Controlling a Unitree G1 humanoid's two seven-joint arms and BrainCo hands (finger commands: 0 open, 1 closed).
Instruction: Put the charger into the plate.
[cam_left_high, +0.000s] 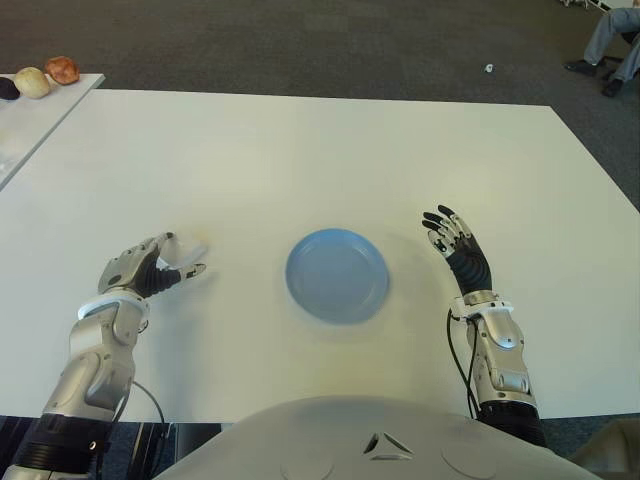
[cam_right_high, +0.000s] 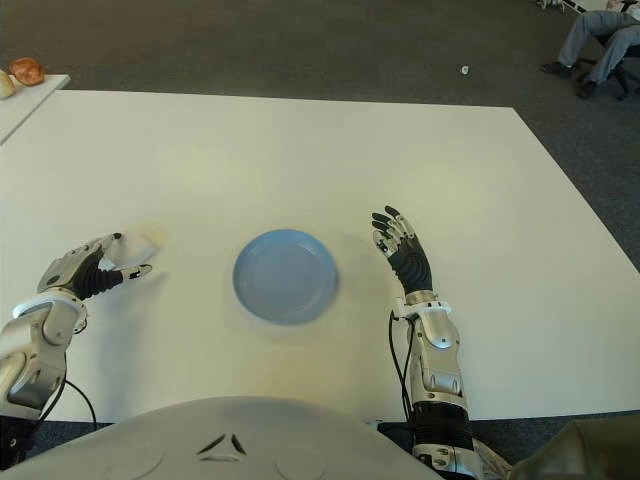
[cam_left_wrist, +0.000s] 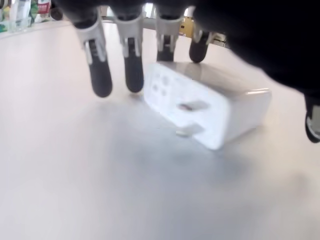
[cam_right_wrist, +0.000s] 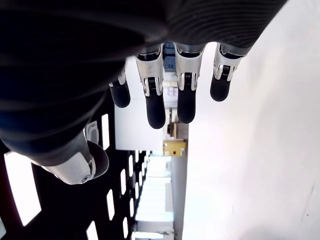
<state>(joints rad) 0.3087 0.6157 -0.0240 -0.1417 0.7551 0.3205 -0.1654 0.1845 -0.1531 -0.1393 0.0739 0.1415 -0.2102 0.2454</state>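
**A:** Where is the charger?

**B:** It is a small white block. It lies on the white bench, on the robot's left side, well apart from the plate.

**A:** Is a hand holding it?

**B:** Not really. The left hand is right over it. In the left wrist view the fingers hang down around the far side of the charger, and the thumb is off to the other side. The fingers are loose, not squeezed. I cannot tell if any fingertip touches the block. The charger sits flat on the bench.

**A:** And the plate?

**B:** The blue plate is round and sits near the middle of the bench, close to the robot. There is nothing in it.

**A:** What about the other hand?

**B:** The right hand shows just to the right of the plate. Its fingers are spread out straight and hold nothing.

**A:** Anything else?

**B:** Some round things lie on another table at the far left. A person's legs show in the far right corner, on the dark floor.
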